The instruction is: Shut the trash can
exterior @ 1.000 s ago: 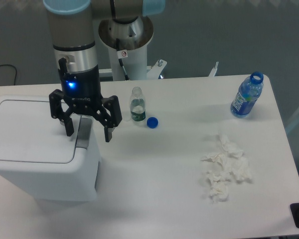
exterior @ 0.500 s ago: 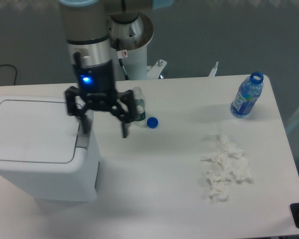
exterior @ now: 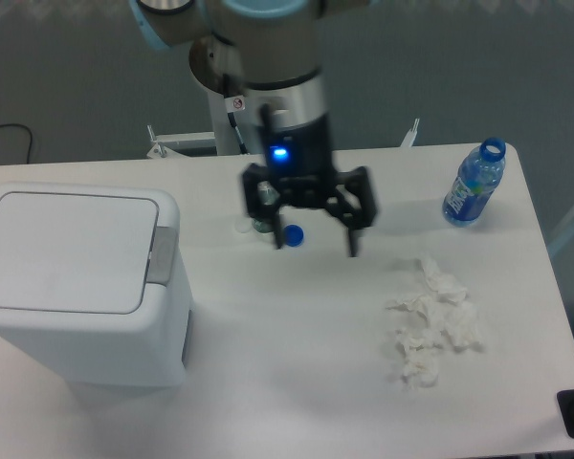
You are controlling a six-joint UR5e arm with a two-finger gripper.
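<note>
The trash can [exterior: 77, 287] is a large white boxy bin at the left of the table, its flat lid lying down flat with the grey latch tab [exterior: 160, 258] on its right side. My gripper [exterior: 315, 240] hangs over the table's middle, well right of the bin and apart from it. Its black fingers [exterior: 352, 232] are spread wide with nothing between them.
A small clear bottle [exterior: 260, 212] stands partly hidden behind my gripper, with a blue cap [exterior: 292, 233] lying beside it. A blue open bottle [exterior: 474, 184] stands at the far right. Crumpled white tissues [exterior: 431, 321] lie at the right front.
My gripper has moved right, from above the bin's latch side to over the table's middle. The bin's lid lies flat throughout.
</note>
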